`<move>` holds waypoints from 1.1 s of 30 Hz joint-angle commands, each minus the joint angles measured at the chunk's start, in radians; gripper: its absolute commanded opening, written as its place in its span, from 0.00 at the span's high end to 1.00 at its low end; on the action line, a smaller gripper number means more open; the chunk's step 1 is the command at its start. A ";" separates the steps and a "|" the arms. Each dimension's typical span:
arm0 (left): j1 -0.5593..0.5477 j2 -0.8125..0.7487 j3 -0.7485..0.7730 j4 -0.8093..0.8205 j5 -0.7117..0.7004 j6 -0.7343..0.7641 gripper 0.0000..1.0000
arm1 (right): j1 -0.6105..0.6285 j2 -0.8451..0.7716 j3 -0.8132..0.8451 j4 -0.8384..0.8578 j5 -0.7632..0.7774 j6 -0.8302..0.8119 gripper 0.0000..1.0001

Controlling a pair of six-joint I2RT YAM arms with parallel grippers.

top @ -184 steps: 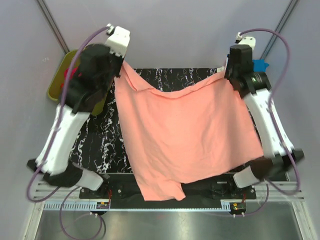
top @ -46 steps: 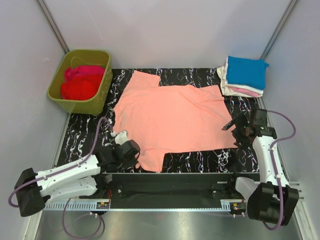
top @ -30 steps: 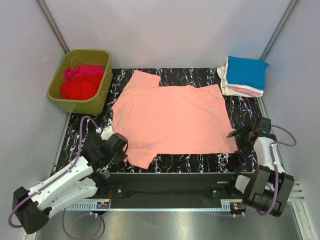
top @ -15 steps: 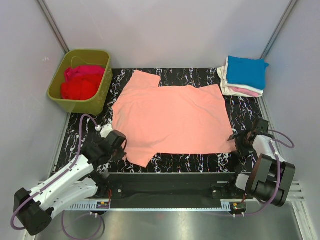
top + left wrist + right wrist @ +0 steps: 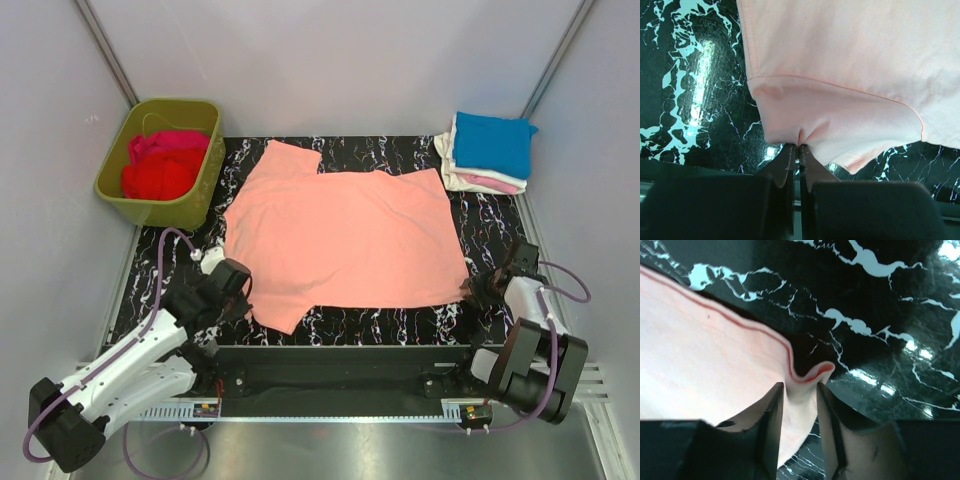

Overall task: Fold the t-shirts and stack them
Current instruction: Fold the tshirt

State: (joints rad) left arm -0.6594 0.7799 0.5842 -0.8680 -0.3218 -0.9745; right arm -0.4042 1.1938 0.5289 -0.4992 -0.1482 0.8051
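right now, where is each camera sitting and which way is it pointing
top external: above and behind the arms, looking down on the marble table, the spread salmon-pink t-shirt, the olive tub and the folded stack; both arms show, with the left gripper and the right gripper.
left wrist: low over the tabletop, facing the shirt's sleeve; its fingers pinch the fabric.
right wrist: low, facing the shirt's near right corner; its fingers stand apart around the hem.
shared: both wrist views show that shirt on the marble.

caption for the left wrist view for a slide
Left gripper pinched shut on an edge of the salmon-pink t-shirt over the black marbled table.
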 commanded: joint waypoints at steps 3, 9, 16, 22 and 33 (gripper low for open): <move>0.006 -0.013 0.065 0.009 0.009 0.010 1.00 | -0.005 -0.111 -0.021 -0.024 -0.027 -0.014 0.88; 0.006 -0.016 0.115 -0.032 0.015 0.013 1.00 | -0.005 -0.154 -0.024 -0.051 -0.094 -0.032 1.00; 0.006 -0.050 0.183 -0.133 0.003 0.020 1.00 | -0.005 -0.295 0.025 -0.159 -0.131 -0.037 1.00; 0.006 -0.057 0.279 -0.222 0.007 0.048 1.00 | -0.004 -0.324 0.111 -0.252 -0.188 -0.043 1.00; 0.035 0.192 0.568 -0.278 -0.020 0.249 0.98 | 0.011 -0.139 0.281 -0.197 -0.266 -0.058 1.00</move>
State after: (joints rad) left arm -0.6510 0.9020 1.0740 -1.1553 -0.3176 -0.8268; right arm -0.4034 0.9802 0.7071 -0.7368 -0.3626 0.7715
